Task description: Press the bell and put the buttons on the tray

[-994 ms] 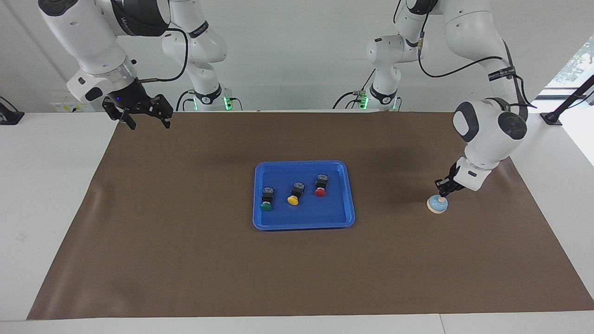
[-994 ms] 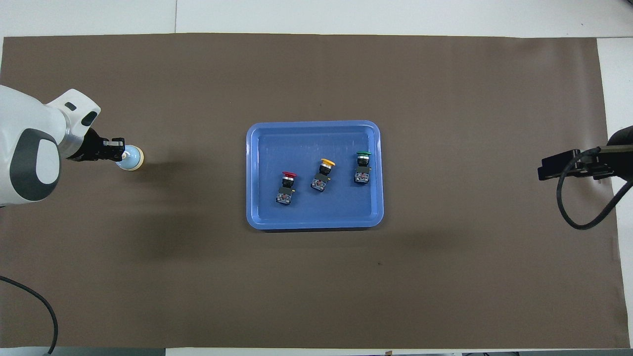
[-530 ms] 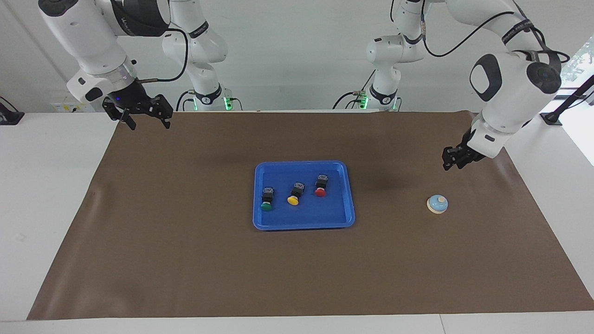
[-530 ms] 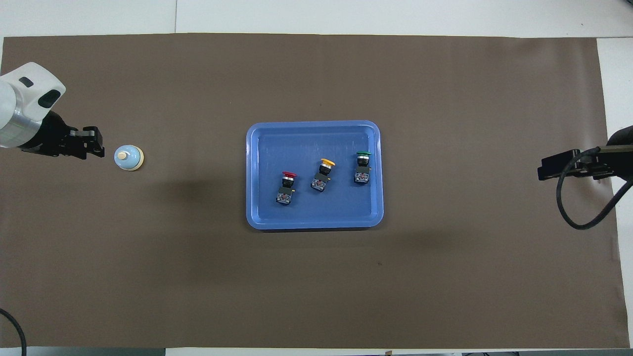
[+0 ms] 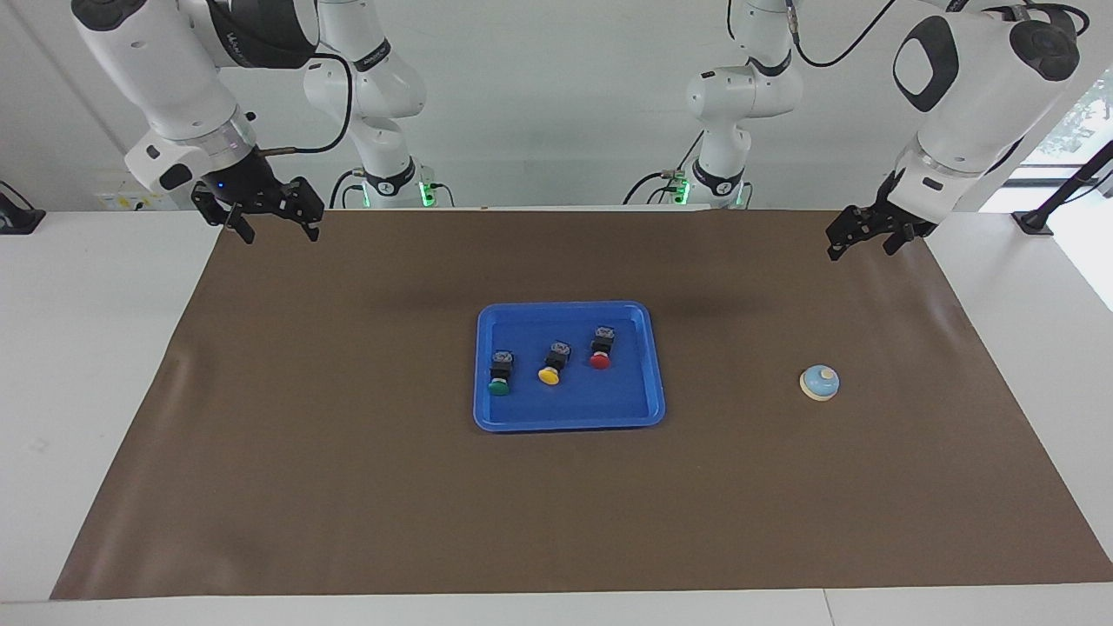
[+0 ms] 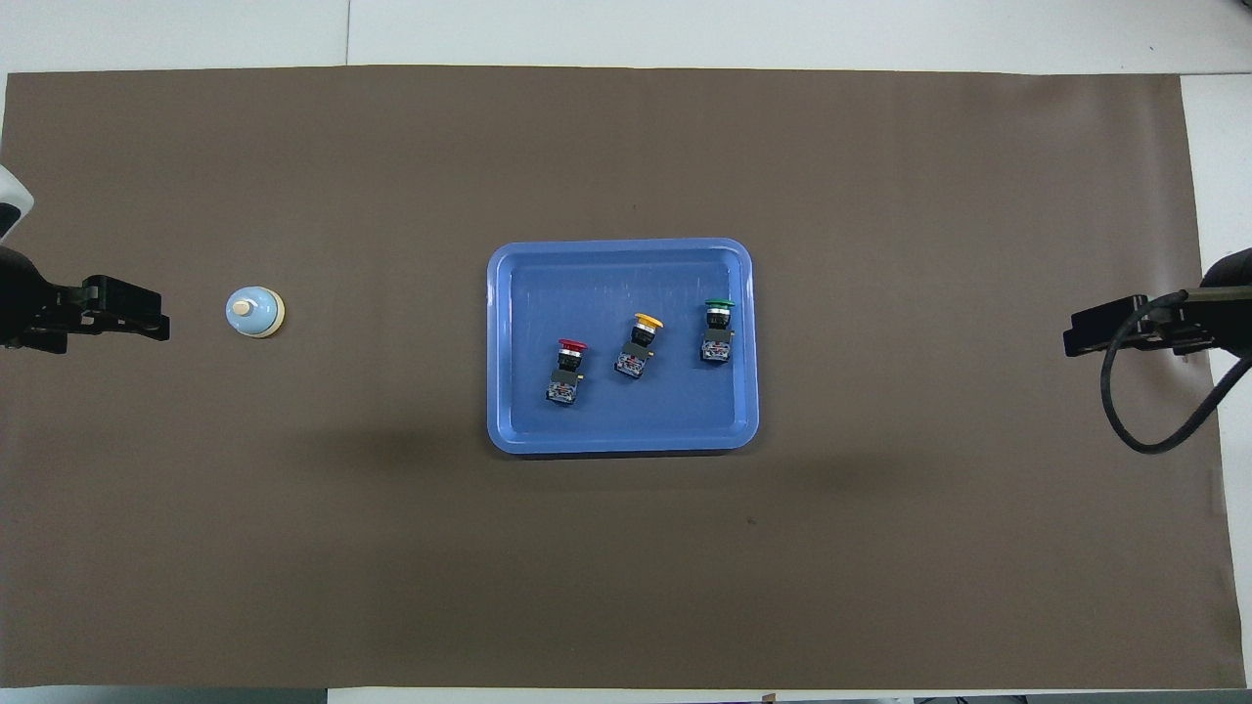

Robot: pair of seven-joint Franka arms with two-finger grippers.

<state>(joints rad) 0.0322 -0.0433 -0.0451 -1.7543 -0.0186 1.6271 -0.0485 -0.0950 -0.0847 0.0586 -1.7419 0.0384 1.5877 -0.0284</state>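
seen from overhead: bell point(image 6: 254, 313) at three o'clock of left pincer point(image 6: 122, 320), spread wide, empty, nearest; three buttons point(image 6: 635, 344) lying in tray point(image 6: 509, 430); right pincer point(image 5: 273, 219) wide, waiting.

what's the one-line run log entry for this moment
buttons: all three in tray | bell: on mat, pressed | left gripper: open, raised, empty | right gripper: open, waiting, empty

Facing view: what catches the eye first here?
A bright blue plastic tray sits mid-table on the brown mat, holding three black push-buttons capped green, yellow and red. A small light-blue domed bell stands alone toward the left arm's end.
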